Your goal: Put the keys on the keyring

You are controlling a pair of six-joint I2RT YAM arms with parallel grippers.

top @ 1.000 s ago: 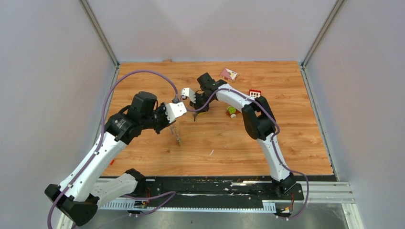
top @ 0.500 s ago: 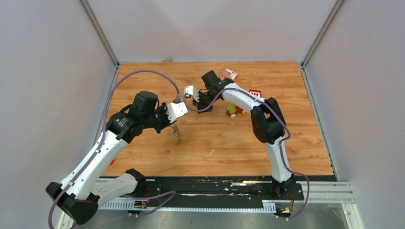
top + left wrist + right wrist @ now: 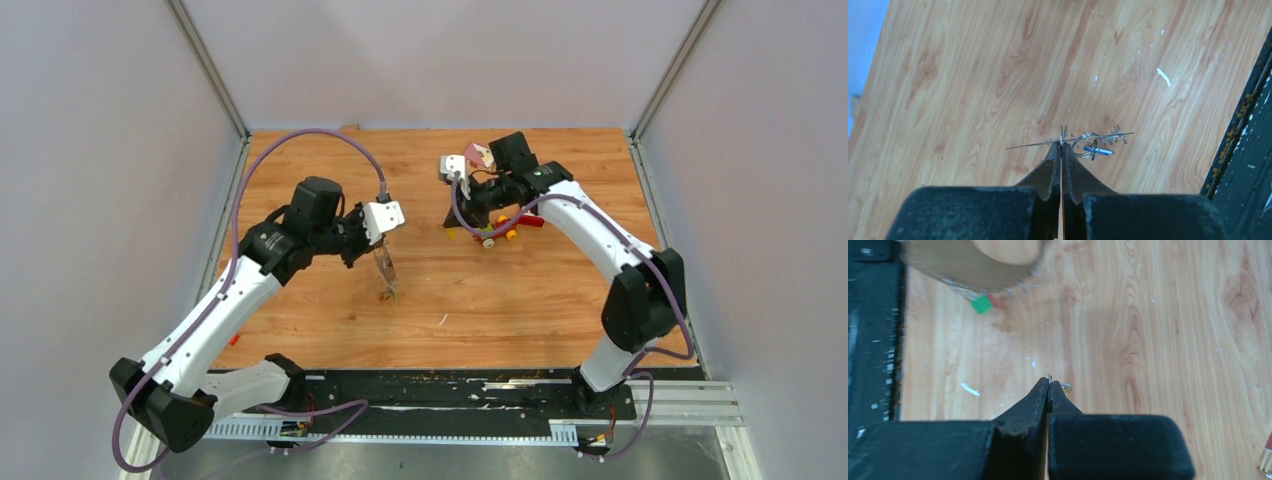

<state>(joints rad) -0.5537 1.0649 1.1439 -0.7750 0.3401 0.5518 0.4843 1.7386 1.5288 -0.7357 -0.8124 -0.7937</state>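
Observation:
My left gripper [image 3: 1062, 144] is shut on the keyring [image 3: 1108, 136], which shows edge-on as a thin silvery line across its tips. A small wire ring with a blue tag [image 3: 1096, 149] sits on that line just right of the tips. From above, the keyring [image 3: 386, 274] hangs down from the left gripper [image 3: 374, 250] over the middle of the table. My right gripper [image 3: 1049, 381] is shut on a tiny key: a metal sliver pokes out between the tips, and a silvery-yellow bit [image 3: 1065, 386] shows beside the right finger. From above, the right gripper [image 3: 460, 222] is next to the toy car.
A green-yellow-red toy car [image 3: 490, 237] and a red block [image 3: 531, 222] lie beside the right gripper. A pink box [image 3: 480, 155] is behind them. A white scrap [image 3: 442, 320] lies toward the front. A black rail [image 3: 420, 385] runs along the near edge. Walls close three sides.
The right arm has lifted well up and a little right, beside the toy car, its jaws closing fully. The left arm has shifted a little right with the keyring.

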